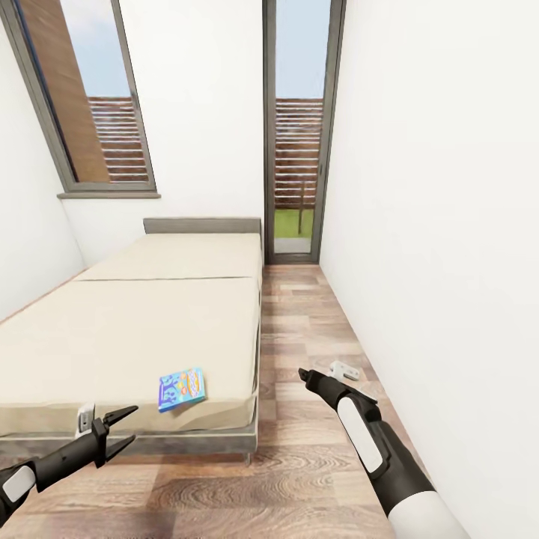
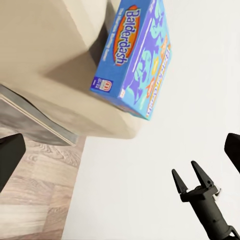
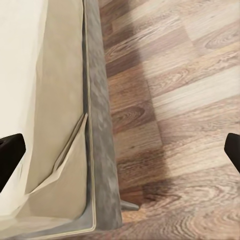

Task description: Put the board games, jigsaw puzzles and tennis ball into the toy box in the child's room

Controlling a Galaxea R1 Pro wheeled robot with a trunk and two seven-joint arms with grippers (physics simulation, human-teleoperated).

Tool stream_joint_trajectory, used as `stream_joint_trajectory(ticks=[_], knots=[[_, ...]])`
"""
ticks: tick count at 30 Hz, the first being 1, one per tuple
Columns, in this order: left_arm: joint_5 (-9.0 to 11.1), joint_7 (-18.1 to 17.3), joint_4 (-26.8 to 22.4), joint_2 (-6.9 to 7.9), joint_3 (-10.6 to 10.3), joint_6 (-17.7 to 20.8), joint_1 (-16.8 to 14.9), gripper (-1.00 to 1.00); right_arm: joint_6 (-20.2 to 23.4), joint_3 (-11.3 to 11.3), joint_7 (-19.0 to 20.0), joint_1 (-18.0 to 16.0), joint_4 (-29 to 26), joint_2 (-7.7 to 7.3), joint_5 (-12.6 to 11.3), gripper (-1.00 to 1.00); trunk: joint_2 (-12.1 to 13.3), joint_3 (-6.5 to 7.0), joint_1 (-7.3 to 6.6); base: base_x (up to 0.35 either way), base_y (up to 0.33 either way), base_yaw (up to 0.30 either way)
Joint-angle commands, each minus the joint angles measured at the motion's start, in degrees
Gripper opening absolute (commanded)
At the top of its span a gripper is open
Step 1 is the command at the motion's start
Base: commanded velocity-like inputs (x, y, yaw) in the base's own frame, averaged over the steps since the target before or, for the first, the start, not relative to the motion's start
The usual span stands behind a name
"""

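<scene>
A blue board game (image 1: 182, 388), its lid printed "Balderdash", lies flat on the cream bed (image 1: 127, 329) near the front right corner. The same board game (image 2: 135, 55) appears large in the left wrist view, resting on the bed (image 2: 45, 45) by its edge. My left gripper (image 1: 127, 424) is open, low at the bed's front edge, a short way left of the game and apart from it. My right gripper (image 1: 305, 374) hangs open over the floor to the right of the bed, holding nothing; the right gripper (image 2: 187, 172) has its fingers spread.
A strip of wood-plank floor (image 1: 314, 449) runs between the bed and the white right wall (image 1: 449, 262), up to a glass door (image 1: 296, 150). A window (image 1: 90, 105) is above the bed's head. The bed's grey frame (image 3: 102, 125) and a leg stand beside the right gripper.
</scene>
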Motion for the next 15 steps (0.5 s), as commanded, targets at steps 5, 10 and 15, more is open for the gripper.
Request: stream_joint_trajectory(ticks=[5,10,15], knots=[[0.6,-0.1,0.0,0.02,-0.4,0.5,0.0,1.00,0.1,0.1,-0.6,0.0,-0.1,-0.02,-0.6,1.00,-2.0,-0.96,1.09,0.000,0.000,0.000],[0.6,-0.1,0.0,-0.02,-0.5,0.5,0.0,1.00,0.1,0.1,-0.6,0.0,-0.1,-0.02,-0.6,1.00,-4.1,-1.86,2.19,0.000,0.000,0.000],[0.7,-0.1,-0.2,-0.06,-0.5,0.5,0.0,1.00,0.1,0.1,-0.6,0.0,0.0,-0.02,-0.6,1.00,-4.5,-2.04,2.41,0.000,0.000,0.000]])
